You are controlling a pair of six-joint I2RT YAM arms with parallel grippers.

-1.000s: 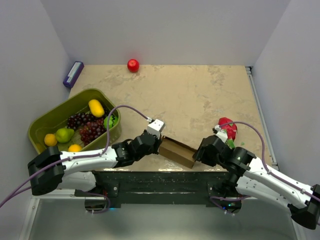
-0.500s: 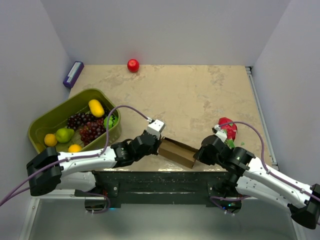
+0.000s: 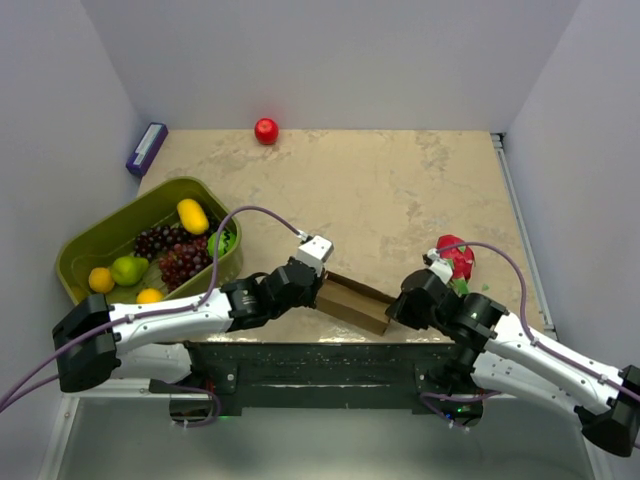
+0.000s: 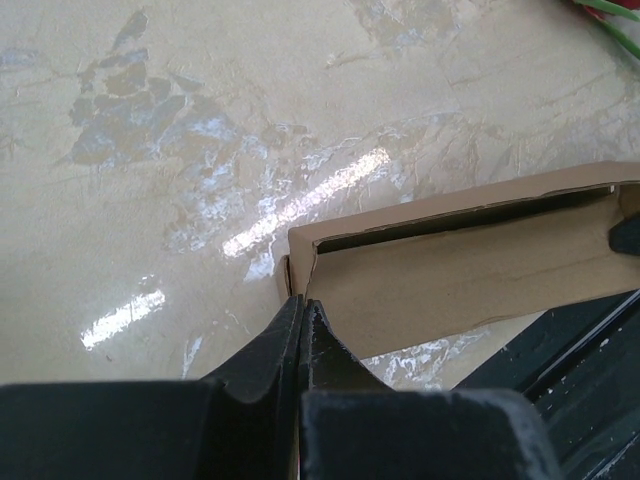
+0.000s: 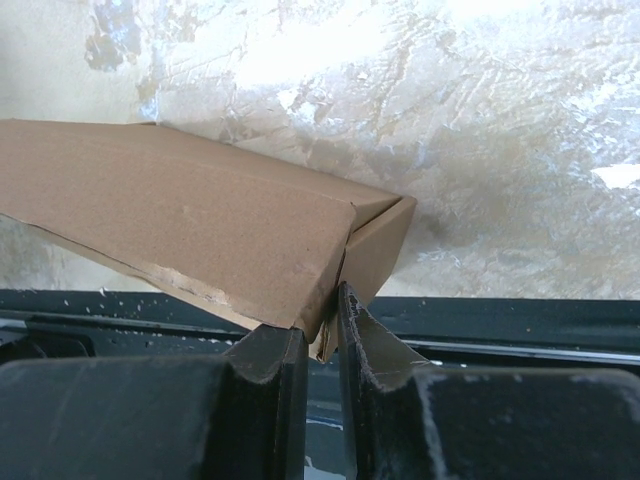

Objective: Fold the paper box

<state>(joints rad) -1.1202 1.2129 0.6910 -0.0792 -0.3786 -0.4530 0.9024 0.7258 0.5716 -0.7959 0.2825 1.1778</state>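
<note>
Marbled table [image 3: 400, 180], paper box [image 3: 352, 302] clamped by left claw [image 4: 303, 310] and right claw [image 5: 320, 300], hollow inside seen in left wrist and top external views

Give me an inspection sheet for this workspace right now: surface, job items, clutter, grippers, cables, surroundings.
Surface: beige marbled tabletop, glossy, with glare patches.
Job's things: paper box, brown, slim, held up above the near edge between the arms.
Clutter: green basket of fruit at left; red round object at back; purple block far left; red item by right arm.
Grippers: left gripper shut, apparently pinching the box's left corner; right gripper shut on its right end.
Cables: purple cables loop over both arms.
Surroundings: plain grey walls on three sides.
</note>
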